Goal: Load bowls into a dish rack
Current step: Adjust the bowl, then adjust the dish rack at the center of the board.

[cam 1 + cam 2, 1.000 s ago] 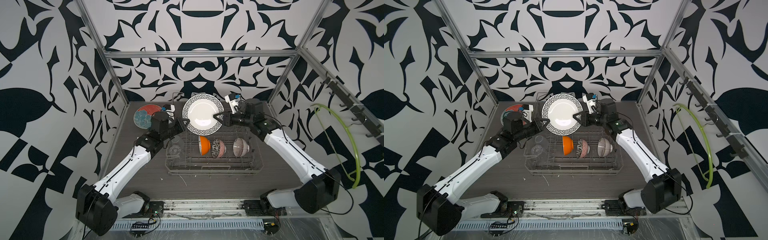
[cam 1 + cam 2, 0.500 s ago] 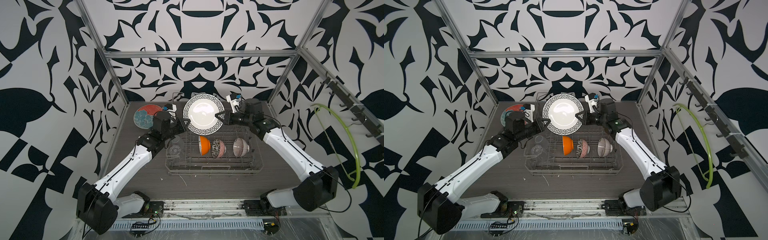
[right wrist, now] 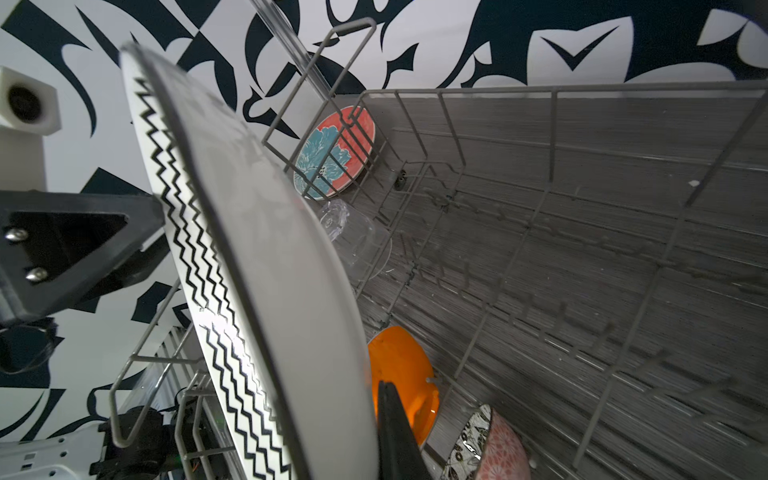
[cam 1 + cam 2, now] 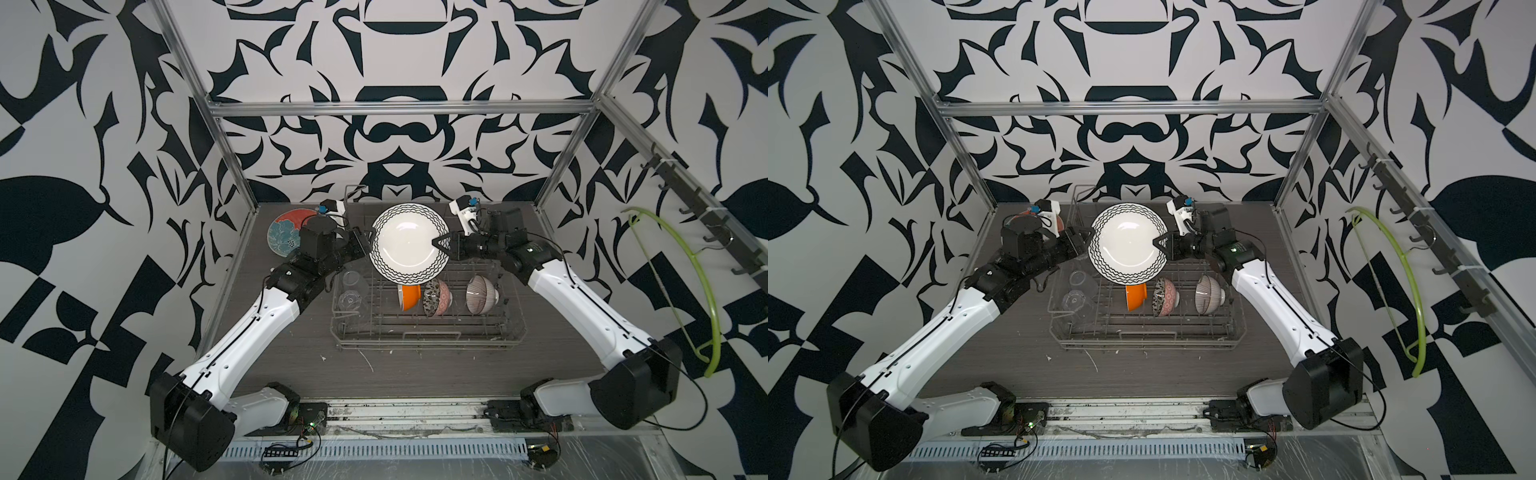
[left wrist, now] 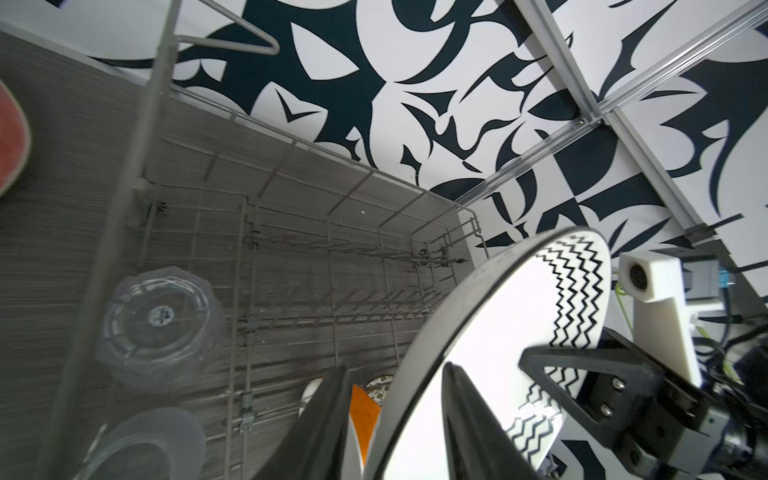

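Observation:
The grey wire dish rack (image 4: 428, 338) (image 4: 1142, 340) holds three bowls on edge in a row: orange (image 4: 409, 297) (image 4: 1136, 297), floral (image 4: 436, 297) (image 4: 1165, 297) and striped (image 4: 481, 294) (image 4: 1209, 293). Above them a white plate with a zigzag rim (image 4: 409, 241) (image 4: 1127, 247) hangs upright. My right gripper (image 4: 436, 243) (image 3: 374, 399) is shut on its right rim. My left gripper (image 4: 370, 235) (image 5: 395, 415) is open, its fingers astride the left rim with a gap showing. The orange bowl (image 3: 403, 365) and floral bowl (image 3: 486, 449) lie under the plate.
Two clear glasses (image 4: 351, 280) (image 4: 349, 301) stand in the rack's left end. A red-and-teal flower plate (image 4: 284, 235) (image 3: 332, 153) lies on the table behind my left wrist. A green hanger (image 4: 706, 291) hangs on the right wall.
The right gripper closed on the plate's right rim. After that the left gripper's jaws opened off the left rim. The plate has moved a little toward the front.

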